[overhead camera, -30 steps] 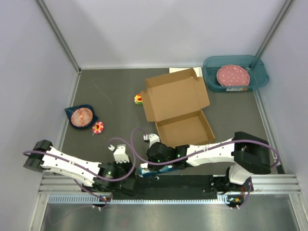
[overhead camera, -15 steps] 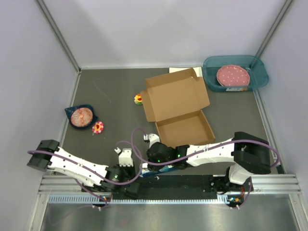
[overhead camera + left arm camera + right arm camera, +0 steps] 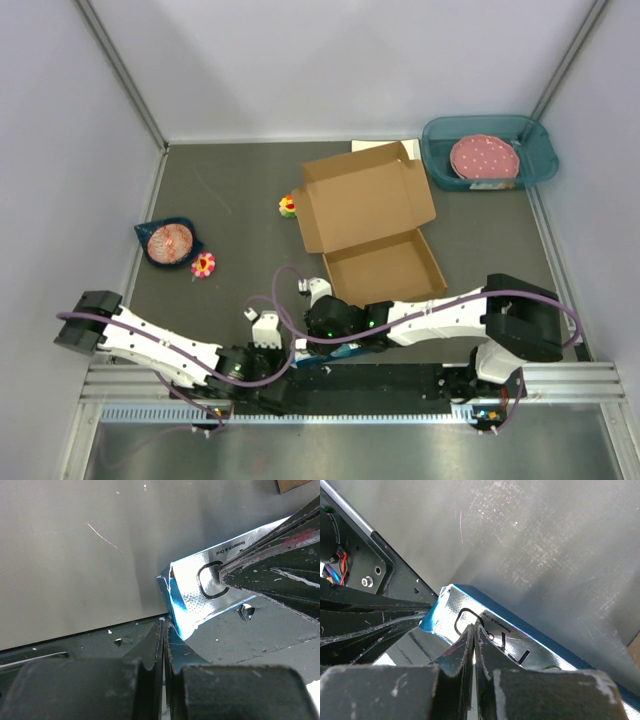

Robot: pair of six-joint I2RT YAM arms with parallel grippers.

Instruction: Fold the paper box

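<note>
One cardboard box (image 3: 370, 225) beyond right gripper (image 3: 474, 628)

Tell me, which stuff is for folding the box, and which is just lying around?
For the job: blue and silver paper box, under the shut tips of the right gripper.

Not for it: cardboard box; teal tub; pink spotted plate inside it; dark blue bowl; little flower beside the box; second flower near the bowl; white sheet behind the box.
</note>
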